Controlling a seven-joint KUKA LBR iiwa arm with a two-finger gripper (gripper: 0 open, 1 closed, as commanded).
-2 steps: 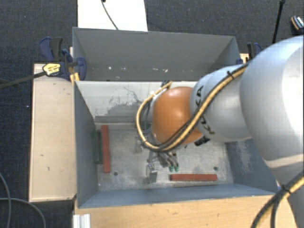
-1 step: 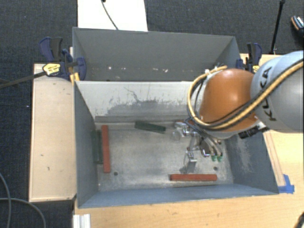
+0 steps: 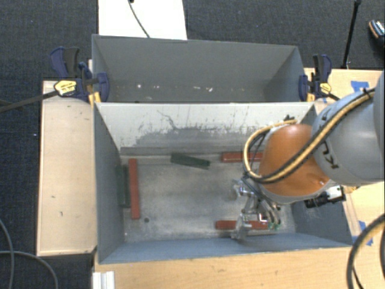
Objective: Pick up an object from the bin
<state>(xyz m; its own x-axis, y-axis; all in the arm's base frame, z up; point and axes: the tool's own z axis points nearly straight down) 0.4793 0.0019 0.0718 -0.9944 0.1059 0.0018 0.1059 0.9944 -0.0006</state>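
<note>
The grey metal bin [image 3: 107, 185] sits on a pale wooden tabletop. My end effector [image 3: 248, 221] is down by the bin's front wall, over a red-brown bar [image 3: 225, 224] lying flat there. I cannot tell how far open it is, so I judge nothing is lifted yet. A second red bar [image 3: 231, 157] and a dark green bar [image 3: 189, 160] lie at the bin's back wall. A third red bar [image 3: 133, 188] and another green bar [image 3: 123, 185] lie along the wall opposite my arm.
</note>
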